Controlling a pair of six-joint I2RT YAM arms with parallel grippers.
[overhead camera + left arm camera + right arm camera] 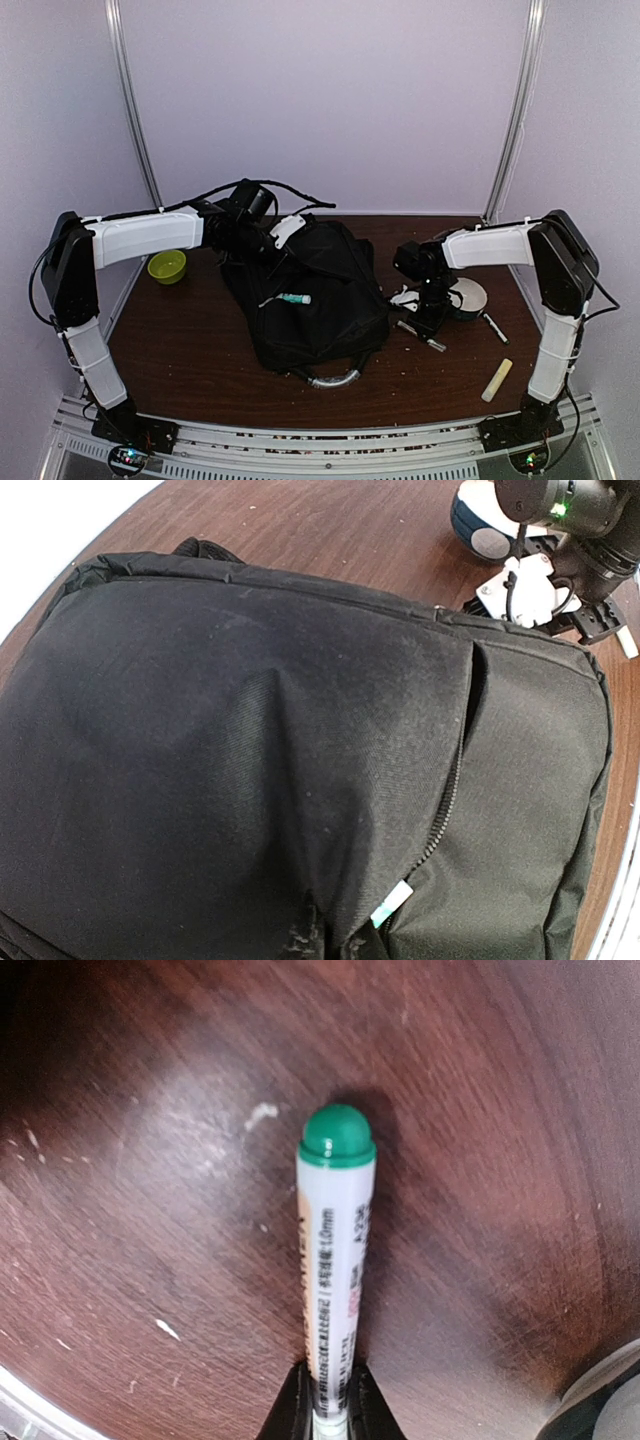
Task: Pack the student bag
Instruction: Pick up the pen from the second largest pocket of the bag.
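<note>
Right end effector (330, 1405) clamped on green-capped marker (335, 1250), over tabletop (150, 1210). Left end effector (272, 245) at far edge of black backpack (320, 310); open or closed, cannot tell.

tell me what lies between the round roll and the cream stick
A white pen lies on the wood between the round roll and the cream stick; only the top view shows it.

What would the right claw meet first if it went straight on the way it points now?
Probably the wooden table. The right claw is shut on a green-capped marker; the gap is unclear.
</note>
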